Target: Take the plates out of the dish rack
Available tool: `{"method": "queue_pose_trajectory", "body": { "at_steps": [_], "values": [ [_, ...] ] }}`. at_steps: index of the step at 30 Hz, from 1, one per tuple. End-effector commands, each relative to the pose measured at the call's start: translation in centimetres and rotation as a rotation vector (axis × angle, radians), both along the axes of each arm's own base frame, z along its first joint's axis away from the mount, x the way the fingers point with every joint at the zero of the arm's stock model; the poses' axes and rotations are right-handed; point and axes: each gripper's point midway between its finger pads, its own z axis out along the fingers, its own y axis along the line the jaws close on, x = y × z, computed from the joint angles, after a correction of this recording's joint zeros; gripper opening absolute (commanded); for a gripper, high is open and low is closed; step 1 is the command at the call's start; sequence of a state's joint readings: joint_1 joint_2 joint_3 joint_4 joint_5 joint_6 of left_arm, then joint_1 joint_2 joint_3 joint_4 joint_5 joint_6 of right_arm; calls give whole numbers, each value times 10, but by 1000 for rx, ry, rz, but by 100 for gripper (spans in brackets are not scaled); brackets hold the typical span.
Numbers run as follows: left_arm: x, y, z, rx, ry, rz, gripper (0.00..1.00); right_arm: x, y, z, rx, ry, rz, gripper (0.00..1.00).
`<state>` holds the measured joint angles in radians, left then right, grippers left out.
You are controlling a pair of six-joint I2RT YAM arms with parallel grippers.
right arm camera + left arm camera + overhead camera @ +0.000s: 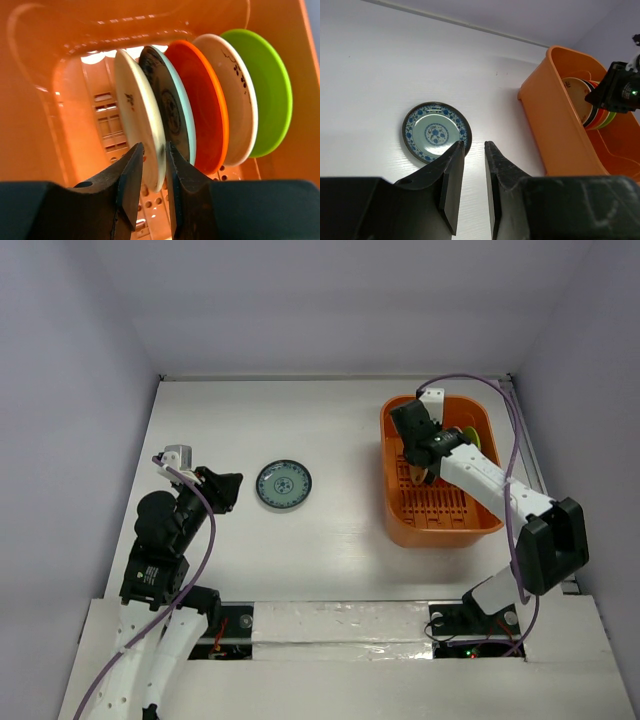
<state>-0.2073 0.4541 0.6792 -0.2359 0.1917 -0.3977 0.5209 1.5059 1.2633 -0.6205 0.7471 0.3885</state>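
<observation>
Top external view is showing the dish rack [441,536] sitting at the right of the frame, a little above centre, with the right gripper [424,472] reaching down into it. Right wrist view is showing five plates standing on edge in a row inside the rack. A front cream plate [135,115] is standing left of centre, followed by a dark-backed plate [167,107], an orange-red plate [207,110], a second cream plate [235,90] with dark markings, and a lime green plate [270,85] at the upper right. The right gripper's fingers are sitting close together at the bottom of that frame, with the lower rim of the front cream plate passing between them. They seem to be pinching it, though contact is hard to confirm. A blue-green patterned plate [283,485] is lying flat on the white table [330,420], left of centre and well apart from the rack. The left gripper [232,490] is hovering just left of that plate, its fingers nearly touching and holding nothing.
</observation>
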Motion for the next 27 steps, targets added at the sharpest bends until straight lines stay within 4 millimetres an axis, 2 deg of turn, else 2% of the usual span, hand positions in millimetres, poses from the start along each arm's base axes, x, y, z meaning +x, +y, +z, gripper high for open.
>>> {"method": "queue_pose_trajectory", "body": {
  "at_steps": [1, 8, 13, 16, 20, 24, 27],
  "values": [
    [1, -2, 10, -3, -48, -16, 21, 12, -5, 4, -15, -17, -14, 31],
    [1, -2, 9, -3, -45, -13, 21, 21, -7, -10, -59, 19, -15, 29],
    [2, -2, 8, -3, -42, -14, 21, 22, -13, -9, -110, 31, -33, 24],
    [2, -3, 9, -4, -43, -17, 21, 21, -15, 5, -110, 3, -32, 12],
    [3, -1, 9, -4, -43, -10, 21, 18, -12, 29, -100, -37, -18, 4],
    [3, -1, 9, -4, -44, -11, 21, 16, -14, 53, -102, -77, -23, 2],
    [2, -1, 9, -5, -46, -14, 22, 10, -16, 79, -105, -112, -25, 0]
  ]
}}
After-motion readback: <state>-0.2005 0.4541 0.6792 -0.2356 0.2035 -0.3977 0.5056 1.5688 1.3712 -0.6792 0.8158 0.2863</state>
